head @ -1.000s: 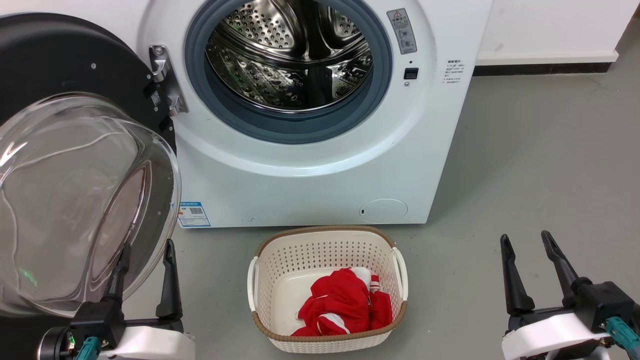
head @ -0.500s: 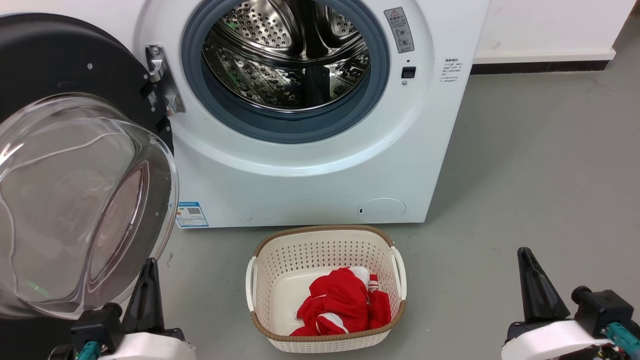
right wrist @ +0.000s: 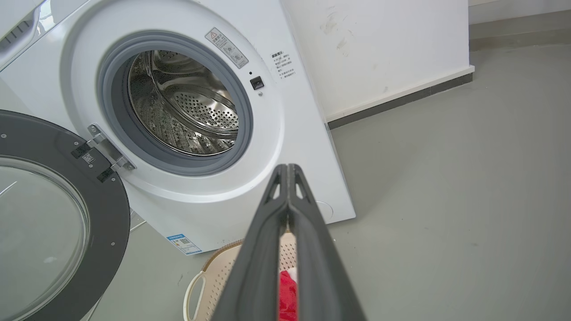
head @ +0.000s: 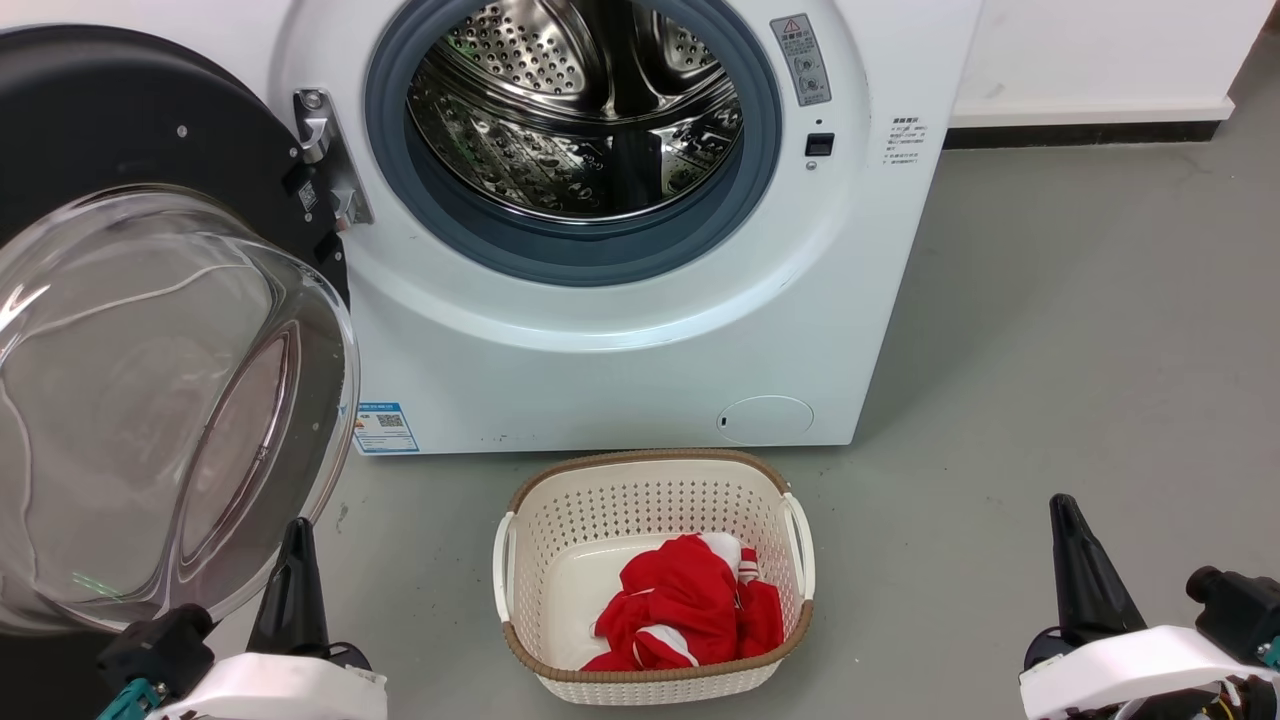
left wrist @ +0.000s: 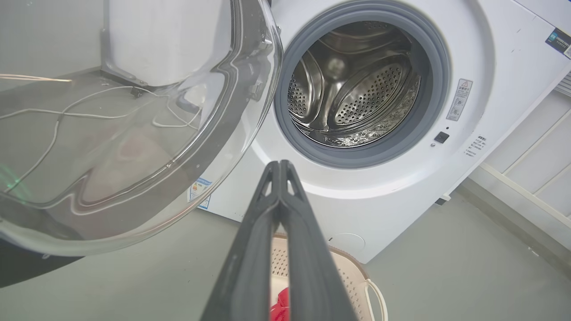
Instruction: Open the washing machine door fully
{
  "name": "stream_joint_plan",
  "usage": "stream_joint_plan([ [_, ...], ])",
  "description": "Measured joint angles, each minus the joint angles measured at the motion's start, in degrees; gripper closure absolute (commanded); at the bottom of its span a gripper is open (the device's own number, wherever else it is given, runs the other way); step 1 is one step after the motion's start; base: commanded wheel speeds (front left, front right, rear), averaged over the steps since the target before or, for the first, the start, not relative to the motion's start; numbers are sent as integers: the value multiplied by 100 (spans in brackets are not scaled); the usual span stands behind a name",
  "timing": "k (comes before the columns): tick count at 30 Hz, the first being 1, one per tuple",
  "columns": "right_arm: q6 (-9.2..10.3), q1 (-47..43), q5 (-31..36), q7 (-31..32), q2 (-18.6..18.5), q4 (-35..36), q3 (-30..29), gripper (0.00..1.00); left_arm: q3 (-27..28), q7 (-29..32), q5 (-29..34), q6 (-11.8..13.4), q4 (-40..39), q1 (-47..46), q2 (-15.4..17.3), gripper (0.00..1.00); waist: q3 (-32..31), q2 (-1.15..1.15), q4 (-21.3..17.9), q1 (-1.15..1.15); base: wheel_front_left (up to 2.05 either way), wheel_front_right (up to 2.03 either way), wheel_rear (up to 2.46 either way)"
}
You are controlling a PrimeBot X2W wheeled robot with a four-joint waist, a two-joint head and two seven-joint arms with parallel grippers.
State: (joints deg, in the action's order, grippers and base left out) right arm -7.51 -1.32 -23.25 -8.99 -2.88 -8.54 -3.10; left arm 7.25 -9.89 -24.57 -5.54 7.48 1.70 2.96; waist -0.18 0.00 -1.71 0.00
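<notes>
left gripper (head: 296, 538): fingers together, empty, pointing forward, just beside door glass
right gripper (head: 1066, 522): fingers together, empty, about level, low right
washing machine (head: 620, 380): drum exposed
washing machine door (head: 150, 300): swung wide left
laundry basket (head: 650, 500): before machine

1. One cream perforated plastic laundry basket (head: 640, 500), rounded-rectangular, with a brown woven-look rim and a white loop handle at each end; stands on the floor.
2. One crumpled red garment with white stripes (head: 690, 610), lying inside the basket, toward its near right part.
3. One smooth grey floor (head: 1050, 350).
4. One white wall (head: 1100, 50), upper right, with a dark skirting strip (head: 1080, 133) along its foot.
</notes>
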Motion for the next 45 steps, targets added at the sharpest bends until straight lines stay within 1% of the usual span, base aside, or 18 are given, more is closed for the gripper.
stream_joint_plan([
  [15, 0, 137, -1429, 310, 0, -111, -63, 100, -24, 327, -1406, -12, 127, -142, -1, 100, 5, 0, 24, 0, 0, 0, 0],
  [32, 0, 276, -2797, 610, 0, -225, -136, 100, -40, 651, -2743, -60, 254, -311, -1, 100, 11, 0, 51, 0, 0, 0, 0],
  [33, 0, 296, -3006, 667, 0, -244, -149, 100, -41, 706, -2947, -62, 281, -314, -2, 100, 11, 0, 55, 0, 0, 0, 0],
  [45, 1, 388, -3825, 855, 0, -299, -187, 100, -46, 901, -3749, -101, 358, -421, -3, 100, 16, 0, 74, 0, 0, 0, 0],
])
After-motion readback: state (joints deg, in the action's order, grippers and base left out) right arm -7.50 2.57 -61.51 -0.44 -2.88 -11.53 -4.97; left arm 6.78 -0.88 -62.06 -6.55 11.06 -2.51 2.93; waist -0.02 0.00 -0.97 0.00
